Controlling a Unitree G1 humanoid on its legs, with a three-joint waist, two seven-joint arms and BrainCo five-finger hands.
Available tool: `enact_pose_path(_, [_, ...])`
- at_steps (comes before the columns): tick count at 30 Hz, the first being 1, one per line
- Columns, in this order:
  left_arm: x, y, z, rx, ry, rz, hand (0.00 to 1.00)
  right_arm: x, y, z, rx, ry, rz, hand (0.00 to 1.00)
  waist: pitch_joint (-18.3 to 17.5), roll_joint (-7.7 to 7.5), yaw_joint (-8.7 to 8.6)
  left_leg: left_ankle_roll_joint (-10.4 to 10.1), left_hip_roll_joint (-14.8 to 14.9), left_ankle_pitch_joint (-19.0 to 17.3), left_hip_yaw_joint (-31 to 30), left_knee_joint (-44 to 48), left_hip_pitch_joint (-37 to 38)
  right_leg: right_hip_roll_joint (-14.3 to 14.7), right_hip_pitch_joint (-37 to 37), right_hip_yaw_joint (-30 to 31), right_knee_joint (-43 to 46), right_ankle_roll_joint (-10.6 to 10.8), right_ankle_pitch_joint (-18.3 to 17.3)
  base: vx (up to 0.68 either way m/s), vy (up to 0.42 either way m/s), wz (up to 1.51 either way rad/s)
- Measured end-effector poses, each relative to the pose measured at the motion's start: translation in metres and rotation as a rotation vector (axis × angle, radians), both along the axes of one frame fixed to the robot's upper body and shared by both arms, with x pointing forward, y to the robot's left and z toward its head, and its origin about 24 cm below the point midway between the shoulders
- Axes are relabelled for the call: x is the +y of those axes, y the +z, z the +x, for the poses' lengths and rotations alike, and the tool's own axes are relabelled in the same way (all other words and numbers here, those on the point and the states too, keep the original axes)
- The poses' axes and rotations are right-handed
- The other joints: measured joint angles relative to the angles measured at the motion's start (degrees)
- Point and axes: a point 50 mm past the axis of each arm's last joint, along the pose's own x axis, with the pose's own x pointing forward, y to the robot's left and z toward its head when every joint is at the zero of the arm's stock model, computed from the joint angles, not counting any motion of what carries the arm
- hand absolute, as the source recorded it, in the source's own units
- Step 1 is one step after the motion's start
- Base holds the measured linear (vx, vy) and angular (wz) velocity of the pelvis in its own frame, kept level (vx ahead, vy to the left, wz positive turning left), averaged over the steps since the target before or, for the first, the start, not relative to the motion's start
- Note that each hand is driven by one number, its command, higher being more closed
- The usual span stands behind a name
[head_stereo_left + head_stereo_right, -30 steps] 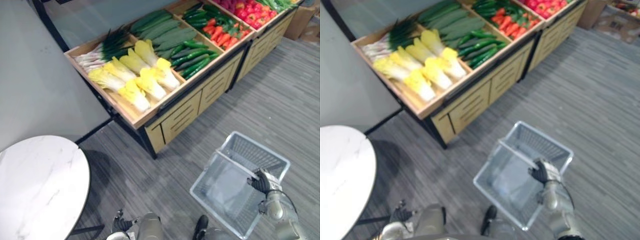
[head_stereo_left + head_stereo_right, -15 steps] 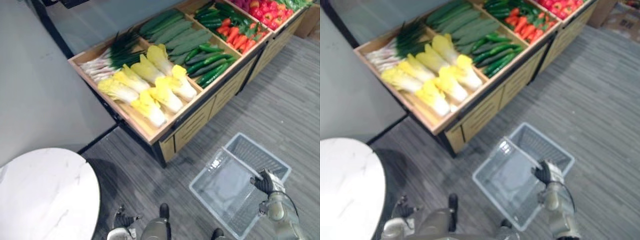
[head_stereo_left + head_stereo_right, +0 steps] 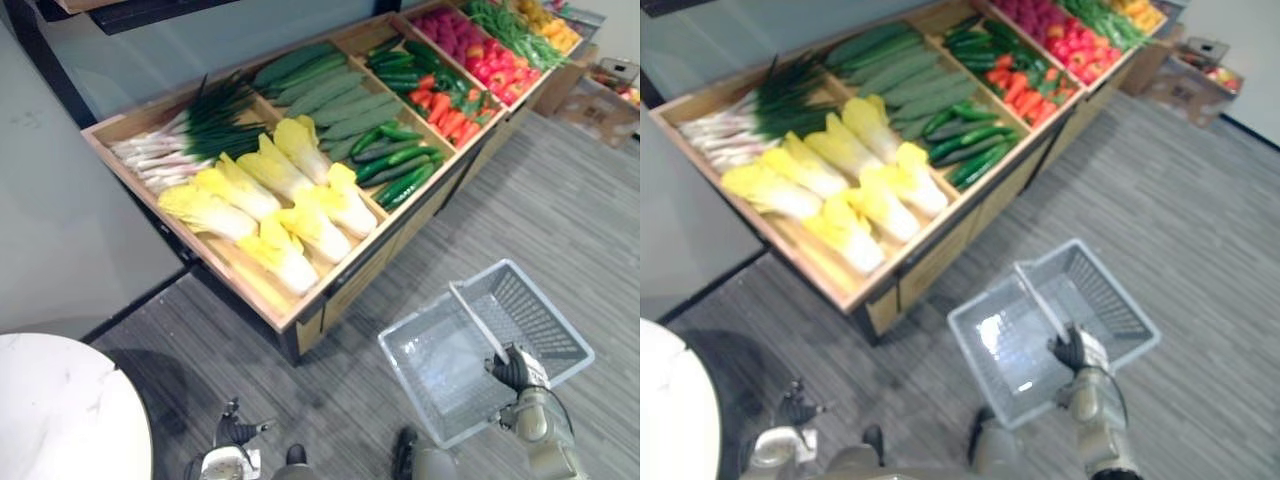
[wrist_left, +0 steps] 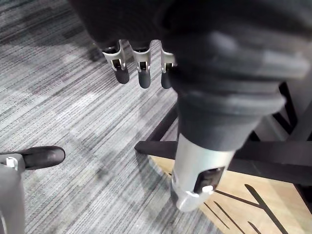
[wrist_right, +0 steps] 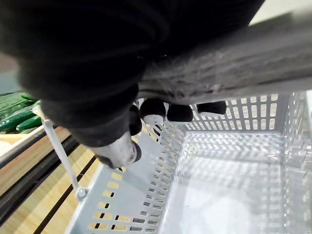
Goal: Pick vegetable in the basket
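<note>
A grey plastic basket point(image 3: 415, 345) hangs above the floor in front of the wooden vegetable stand point(image 3: 330, 295). My right hand point(image 3: 515, 370) is shut on the basket's handle point(image 3: 473, 318), fingers point(image 5: 153, 111) curled round it. The basket's inside point(image 5: 234, 170) holds nothing. On the stand lie pale yellow cabbages point(image 3: 275, 200), leeks point(image 3: 185, 135), long dark cucumbers point(image 3: 325, 85), small green cucumbers point(image 3: 395, 165) and carrots point(image 3: 445, 108). My left hand point(image 3: 232, 432) hangs well above the floor, open, its fingers point(image 4: 141, 70) straight and holding nothing.
A round white marble table point(image 3: 60, 410) stands at the lower left. Red and green vegetables point(image 3: 480, 45) fill the stand's far bins. Cardboard boxes point(image 3: 605, 90) sit on the floor at the far right. Grey striped carpet point(image 3: 560, 210) lies to the right of the stand.
The whole view has shifted, so the camera has moved along the stand. The basket stays in my right hand, and my left hand still hangs well above the floor.
</note>
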Motion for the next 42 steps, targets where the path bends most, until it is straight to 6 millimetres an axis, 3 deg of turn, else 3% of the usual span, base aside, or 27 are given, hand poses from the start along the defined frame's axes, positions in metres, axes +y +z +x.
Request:
enact_pose_path(1, [0.000,0.000,0.000,0.000,0.000,0.001,0.00,0.000,0.000,0.000,0.000,-0.002,0.000,1.00,0.04,-0.17,-0.08,-1.14,-0.07,-0.71,-0.49,0.45,0.24,0.01,0.45,0.17,-1.60,-0.49,3.39,0.24,-0.273,0.44])
enact_pose_path(2, [0.004,0.001,0.001,-0.001,0.002,0.012,0.00,-0.001,-0.003,-0.003,0.012,-0.013,0.002,1.00,0.37,-1.56,-0.09,-3.45,-0.92,-2.30,-0.73,0.79,1.62,-0.51,1.71,0.20,-1.82,-0.86,7.92,0.24,-0.299,0.21])
enact_pose_path(3, [0.002,0.000,-0.001,0.000,0.014,0.003,0.00,-0.002,-0.004,-0.002,0.021,-0.018,0.002,1.00,0.29,-1.22,0.69,-4.34,-0.14,-2.97,-0.65,1.15,1.87,-0.07,2.48,0.20,-2.44,-1.61,5.09,0.25,-0.352,0.00])
enact_pose_path(4, [-0.003,-0.002,-0.001,-0.001,0.023,-0.013,0.00,-0.003,0.000,0.005,0.008,-0.021,-0.003,1.00,0.35,0.08,0.88,-5.20,1.33,-3.33,-0.62,1.41,1.50,1.59,2.85,-0.41,-4.21,-2.09,4.08,0.17,-0.275,-0.20])
enact_pose_path(7, [-0.018,-0.005,-0.001,-0.001,0.027,-0.054,0.00,-0.007,0.003,0.008,0.003,-0.028,-0.017,1.00,0.40,2.10,0.39,-6.95,3.99,-2.69,-1.03,0.66,1.19,4.72,5.16,-3.08,-8.11,-2.44,3.72,0.07,-0.214,0.04])
enact_pose_path(11, [-0.014,-0.006,-0.006,0.005,0.061,-0.055,0.00,-0.013,-0.002,-0.001,0.031,-0.037,-0.031,1.00,0.23,2.10,0.71,-8.85,6.50,-2.36,-2.49,-0.63,1.84,7.13,7.98,-5.66,-11.15,-3.83,3.35,0.04,-0.111,0.23])
enact_pose_path(17, [-0.013,-0.007,-0.007,0.002,0.097,-0.064,0.00,-0.019,-0.008,-0.013,0.062,-0.072,-0.028,1.00,-0.64,4.20,0.20,-9.30,5.89,-0.92,-6.53,0.02,-2.40,6.17,9.76,-11.55,-14.46,-4.16,4.15,0.05,-0.008,0.47])
enact_pose_path(20, [-0.016,-0.005,-0.001,-0.010,0.085,-0.063,0.00,-0.026,-0.010,-0.020,0.071,-0.100,-0.020,1.00,-0.70,4.43,0.21,-8.87,4.60,0.76,-4.51,1.97,-4.27,4.45,11.43,-14.86,-14.71,-4.16,4.13,0.10,0.038,0.70])
enact_pose_path(27, [-0.009,0.004,0.004,-0.062,0.138,-0.007,0.00,-0.022,-0.009,-0.017,0.058,-0.084,-0.010,1.00,-0.82,4.76,0.85,-8.44,3.52,2.71,-5.01,-2.39,-3.04,3.62,11.75,-16.11,-15.21,-3.77,4.50,0.04,0.013,0.15])
enact_pose_path(29, [0.000,0.015,0.010,-0.125,0.200,0.034,0.00,-0.022,-0.010,-0.019,0.052,-0.080,-0.011,1.00,-0.86,4.71,0.86,-8.20,3.16,2.87,-4.83,-3.08,-2.36,3.55,11.99,-15.87,-15.23,-3.52,4.67,0.00,0.014,-0.04])
enact_pose_path(34, [0.030,0.079,0.032,-0.441,0.311,0.271,0.00,-0.026,-0.017,-0.029,0.062,-0.119,-0.021,1.00,-1.60,3.92,1.74,-7.98,2.28,2.97,-4.72,-3.24,-2.04,3.01,12.48,-15.55,-16.17,-3.24,5.63,-0.01,0.021,-0.01])
enact_pose_path(38, [0.012,0.140,0.048,-0.729,0.318,0.368,0.00,-0.029,-0.018,-0.033,0.062,-0.143,-0.018,1.00,-1.72,3.86,1.84,-7.70,1.67,3.04,-4.74,-3.40,-2.09,2.44,12.46,-15.23,-16.34,-2.91,5.97,-0.02,0.021,0.01])
enact_pose_path(42, [-0.007,0.177,0.059,-0.896,0.249,0.406,0.00,-0.029,-0.018,-0.033,0.063,-0.140,-0.020,1.00,-2.55,4.28,1.57,-7.62,1.78,3.09,-4.06,-3.60,-1.70,2.57,12.30,-14.76,-16.33,-2.90,5.98,0.01,0.003,-0.06])
